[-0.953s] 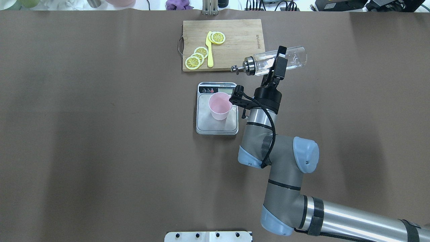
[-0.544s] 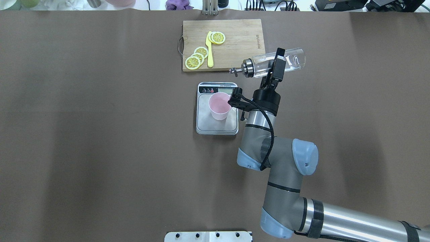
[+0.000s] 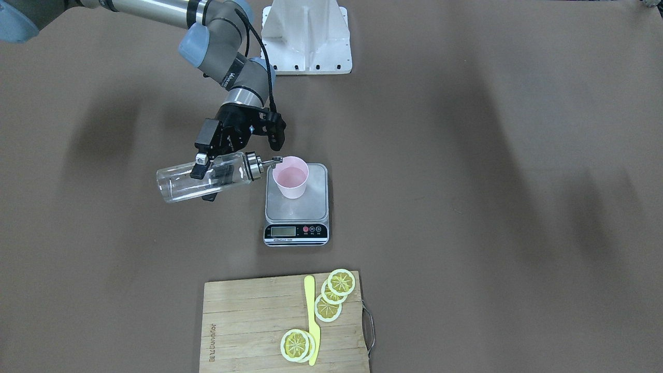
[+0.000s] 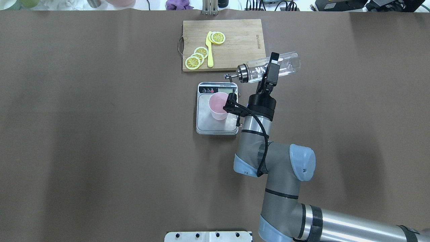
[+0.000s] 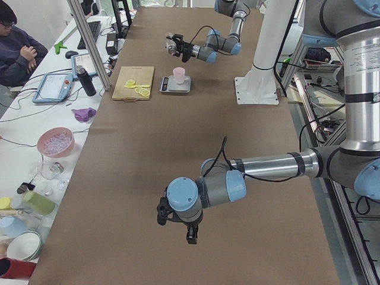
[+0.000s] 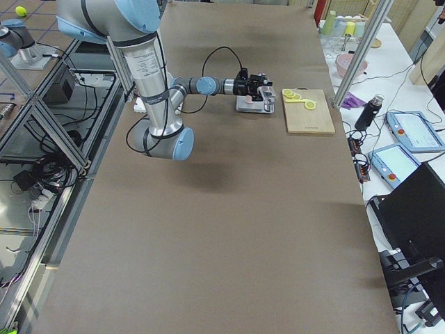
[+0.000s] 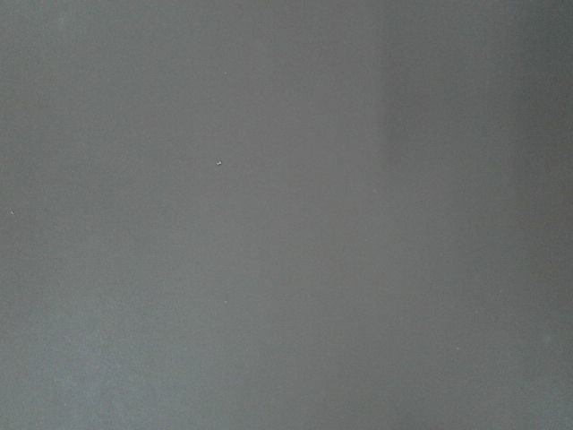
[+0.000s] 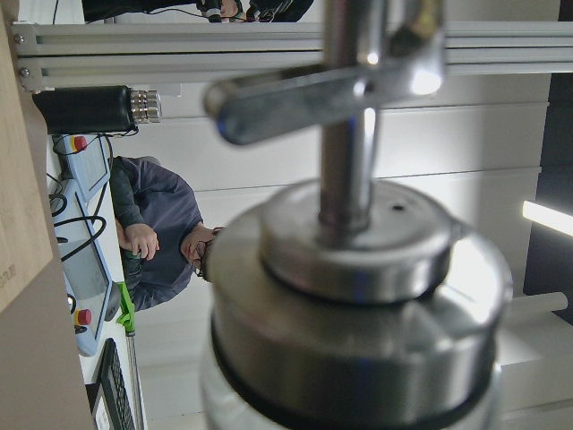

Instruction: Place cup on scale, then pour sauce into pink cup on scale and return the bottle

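1. Distance kept the left gripper (image 5: 189,234) out of it. We saw it only in the left side view, hanging over the brown table cover (image 5: 119,178) well apart from the scale (image 4: 205,125), and we could not tell whether its jaws stood apart or together.
2. Beyond the scale, on the far side, lay a wooden cutting board (image 4: 238,40) with lemon slices (image 4: 197,56) and a yellow knife (image 4: 210,53).
3. The pink cup (image 4: 218,106) stood upright on the scale's steel platform, so we judged the first step done.
4. Just right of the cup hung the bottle (image 4: 287,65), nearly level. Its long axis ran left to right, with the base a little farther away, and the metal spout (image 4: 229,76) pointed left at the cup. In the front-facing view the tip sat at the cup's rim, and we saw no stream.
5. The right gripper (image 4: 271,69) was clamped across the glass body about mid-length, reaching in from the near side.
6. We judged the pour about to begin. The cup lay left of the gripper, along the bottle's own axis. The next move would call for carrying the spout slightly further left over the mouth and dipping it, a job for the right arm, the only one near.
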Tool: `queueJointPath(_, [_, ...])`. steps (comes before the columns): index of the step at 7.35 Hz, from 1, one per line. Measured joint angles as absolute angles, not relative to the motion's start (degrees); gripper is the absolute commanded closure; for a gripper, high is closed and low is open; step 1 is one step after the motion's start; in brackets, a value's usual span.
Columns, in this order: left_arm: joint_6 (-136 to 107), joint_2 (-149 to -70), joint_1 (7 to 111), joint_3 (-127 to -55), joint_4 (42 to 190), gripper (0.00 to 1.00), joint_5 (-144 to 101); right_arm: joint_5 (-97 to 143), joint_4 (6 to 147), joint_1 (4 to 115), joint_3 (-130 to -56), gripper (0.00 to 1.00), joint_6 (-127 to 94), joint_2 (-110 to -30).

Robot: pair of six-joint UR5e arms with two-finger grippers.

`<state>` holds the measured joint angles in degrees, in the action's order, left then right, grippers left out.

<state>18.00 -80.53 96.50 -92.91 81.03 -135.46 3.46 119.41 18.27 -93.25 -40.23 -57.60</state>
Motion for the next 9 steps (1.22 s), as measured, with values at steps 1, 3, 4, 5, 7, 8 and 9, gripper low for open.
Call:
queueJointPath(1, [18.03,-80.28,96.51,-92.91,81.04,0.02,-135.49,3.39,119.43,18.04,-93.30,1.00,-40.19,-58.05])
queueJointPath(3, [18.08,-79.96,96.56,-92.88,80.98,0.02,-135.52,2.39,119.44,17.88,-93.33,1.00,-40.15,-58.77])
queueJointPath(4, [18.05,-79.95,96.55,-92.65,80.98,0.02,-135.55,1.52,119.44,17.89,-93.33,1.00,-40.09,-59.13])
queueJointPath(5, [18.03,-79.98,96.52,-92.34,80.99,0.02,-135.59,0.60,119.44,17.93,-93.33,1.00,-40.04,-59.27])
queueJointPath(7, [18.02,-80.05,96.51,-92.08,80.94,0.02,-135.61,-2.03,119.44,18.19,-93.64,1.00,-40.00,-59.26])
queueJointPath(8, [18.02,-80.06,96.50,-91.93,80.92,0.02,-135.61,-3.19,119.44,18.45,-93.92,1.00,-39.99,-59.28])
queueJointPath(9, [18.02,-80.06,96.50,-91.81,80.91,0.02,-135.61,-4.30,119.44,18.73,-94.05,1.00,-39.99,-59.31])
